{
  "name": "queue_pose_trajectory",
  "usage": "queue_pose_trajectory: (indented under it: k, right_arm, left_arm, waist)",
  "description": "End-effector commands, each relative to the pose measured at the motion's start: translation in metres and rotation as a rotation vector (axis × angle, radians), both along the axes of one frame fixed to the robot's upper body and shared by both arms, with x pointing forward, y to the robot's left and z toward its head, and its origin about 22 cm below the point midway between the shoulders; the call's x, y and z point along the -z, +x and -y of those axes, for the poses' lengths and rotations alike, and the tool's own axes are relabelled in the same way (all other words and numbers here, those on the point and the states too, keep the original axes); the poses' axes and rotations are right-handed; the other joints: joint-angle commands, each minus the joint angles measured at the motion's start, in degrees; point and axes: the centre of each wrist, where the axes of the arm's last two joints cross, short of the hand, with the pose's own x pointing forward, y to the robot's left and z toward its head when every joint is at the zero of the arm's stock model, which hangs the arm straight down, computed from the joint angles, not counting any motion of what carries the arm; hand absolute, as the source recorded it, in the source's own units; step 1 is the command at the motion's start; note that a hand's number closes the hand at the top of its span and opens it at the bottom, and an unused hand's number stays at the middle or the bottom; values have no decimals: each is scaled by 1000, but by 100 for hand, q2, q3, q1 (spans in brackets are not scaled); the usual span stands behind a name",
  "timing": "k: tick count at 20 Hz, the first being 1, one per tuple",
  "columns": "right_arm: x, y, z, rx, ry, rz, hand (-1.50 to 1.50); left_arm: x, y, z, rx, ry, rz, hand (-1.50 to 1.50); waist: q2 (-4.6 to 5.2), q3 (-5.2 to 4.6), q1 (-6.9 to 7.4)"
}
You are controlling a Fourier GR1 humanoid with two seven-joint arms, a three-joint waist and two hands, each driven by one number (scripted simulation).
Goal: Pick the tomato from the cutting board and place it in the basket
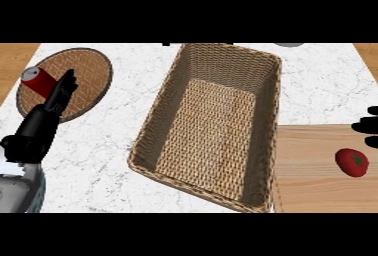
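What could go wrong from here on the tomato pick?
1. The tomato lies near the cutting board's right side; a nudge might roll it out of view.
2. The right hand shows only at the frame edge, so its approach is hard to judge.
3. The carry must clear the basket's tall wall.

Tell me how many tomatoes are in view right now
1. The tomato lies on the cutting board at the right edge of the view, beside the basket and just below the right hand. The basket shows none inside.
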Motion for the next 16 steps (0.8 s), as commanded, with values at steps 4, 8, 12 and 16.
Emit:
queue_pose_trajectory:
  k: [4, 8, 12, 16]
  right_arm:
    - [-41, 4, 0, -74, -371, -57, -150]
    - [-6, 16, 9, -70, -436, -88, -150]
    - [15, 27, 20, -63, -466, -85, -150]
    - [36, 36, 29, -79, -483, -83, -150]
  left_arm:
    - [-2, 13, 11, 33, -9, 16, 0]
    - [-7, 6, 3, 44, -13, 14, 0]
    - [-2, 12, -3, 31, 6, 21, 0]
    - [12, 20, 18, 25, 1, 23, 0]
  waist:
    - [70, 7, 122]
    - [73, 15, 215]
    - [72, 11, 172]
    - [70, 10, 117]
